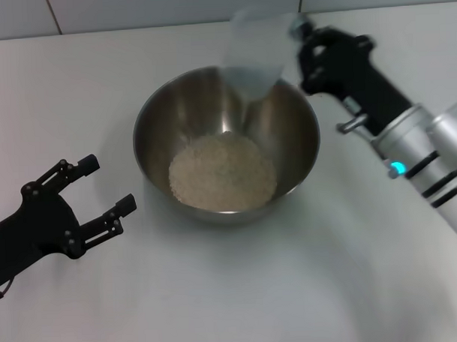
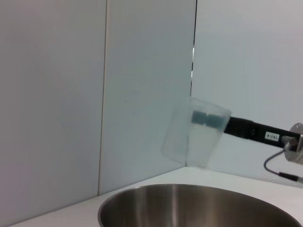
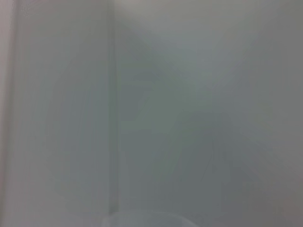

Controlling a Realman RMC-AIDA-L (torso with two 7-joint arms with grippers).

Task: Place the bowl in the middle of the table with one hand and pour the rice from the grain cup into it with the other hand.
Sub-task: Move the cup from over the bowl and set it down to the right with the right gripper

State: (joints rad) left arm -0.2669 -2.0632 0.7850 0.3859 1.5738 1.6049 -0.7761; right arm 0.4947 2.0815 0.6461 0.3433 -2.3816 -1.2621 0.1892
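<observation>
Pouring step, apparently at its end. Right claw (image 1: 303, 44) clamped on the clear cup (image 1: 258, 50), held tipped above the far rim of the bowl (image 1: 155, 121), mouth angled down toward the inside. Cup looking empty in the left wrist view; no grains visible inside. Rice (image 1: 222, 171) heaped on the bowl floor, below and nearer than the right claw. Bowl resting about mid-table (image 1: 240, 291), between the two claws. Left claw (image 1: 102, 194) spread wide, holding nothing, parked just beside the bowl's near-left side, not touching it. Nothing useful from the right wrist view. Next move, probably: righting the cup, drawing it back clear of the rim without knocking the bowl, then setting it down off to the right.
</observation>
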